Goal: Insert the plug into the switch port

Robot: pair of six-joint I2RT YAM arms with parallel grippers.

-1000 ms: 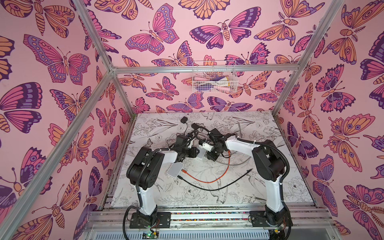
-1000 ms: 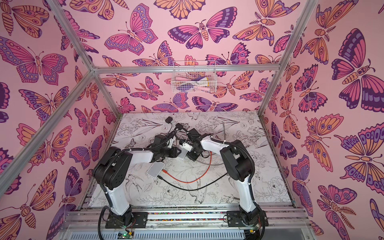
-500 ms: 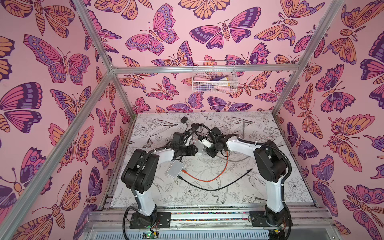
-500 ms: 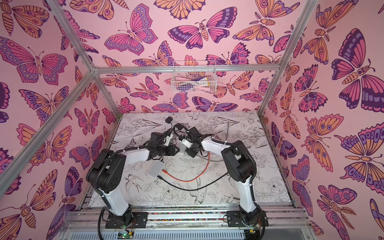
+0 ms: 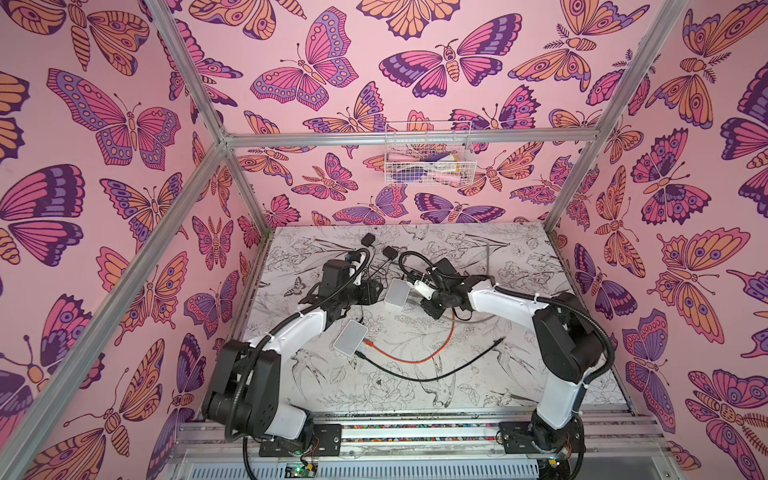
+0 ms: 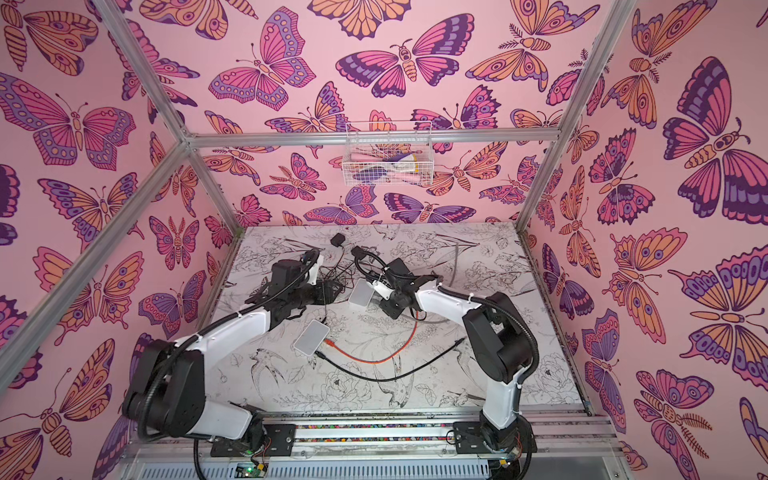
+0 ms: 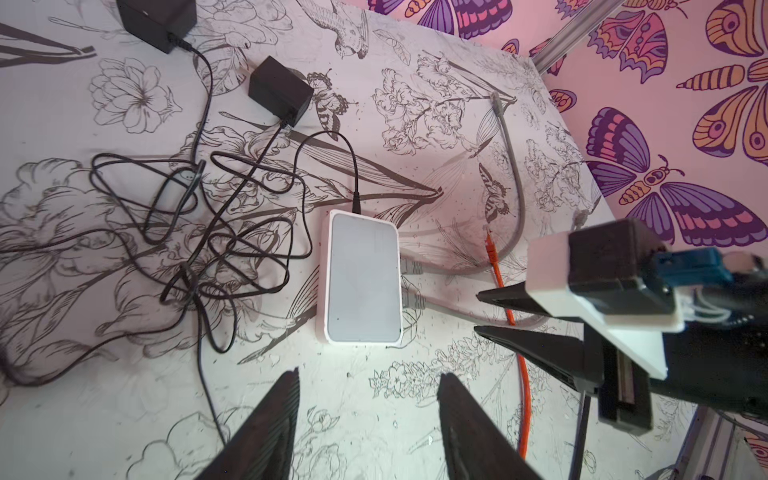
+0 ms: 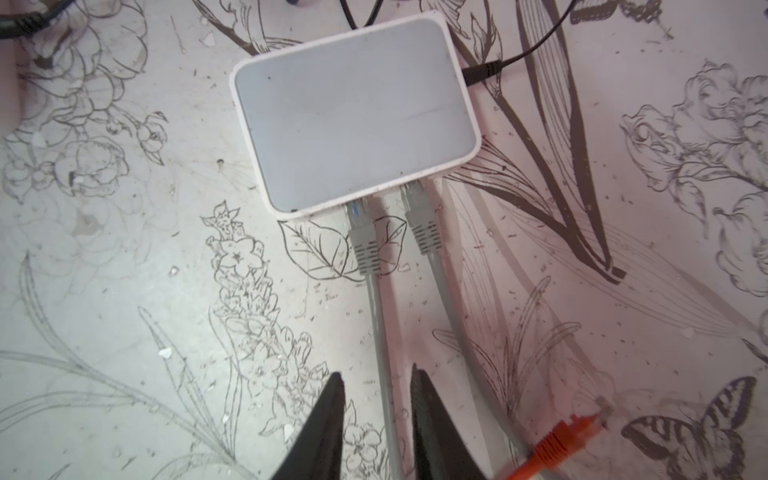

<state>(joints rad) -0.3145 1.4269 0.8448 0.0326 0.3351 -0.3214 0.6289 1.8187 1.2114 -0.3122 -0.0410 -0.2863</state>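
The white switch (image 8: pixel 353 112) lies flat on the flowered table, seen in both top views (image 5: pixel 397 292) (image 6: pixel 360 293). Two grey plugs sit in ports on one of its edges. The plug (image 8: pixel 363 241) with a clear tip has its grey cable (image 8: pixel 384 332) running between my right gripper's (image 8: pixel 376 372) fingers, which are open and not touching it. The other grey plug (image 8: pixel 422 220) sits beside it. My left gripper (image 7: pixel 368 374) is open and empty, a short way back from the switch (image 7: pixel 361 278). In a top view the grippers flank the switch, left (image 5: pixel 374 291) and right (image 5: pixel 413 301).
A second white switch (image 5: pixel 350 336) lies nearer the front, with an orange cable (image 5: pixel 415 357) and a black cable (image 5: pixel 436 370) beside it. A loose orange plug (image 8: pixel 569 436) lies by my right gripper. Two black power adapters (image 7: pixel 280 89) (image 7: pixel 156 18) and tangled black cords (image 7: pixel 208 228) lie behind.
My right gripper has opened and let go of the grey cable. My left gripper has opened wider and drawn back from the switch.
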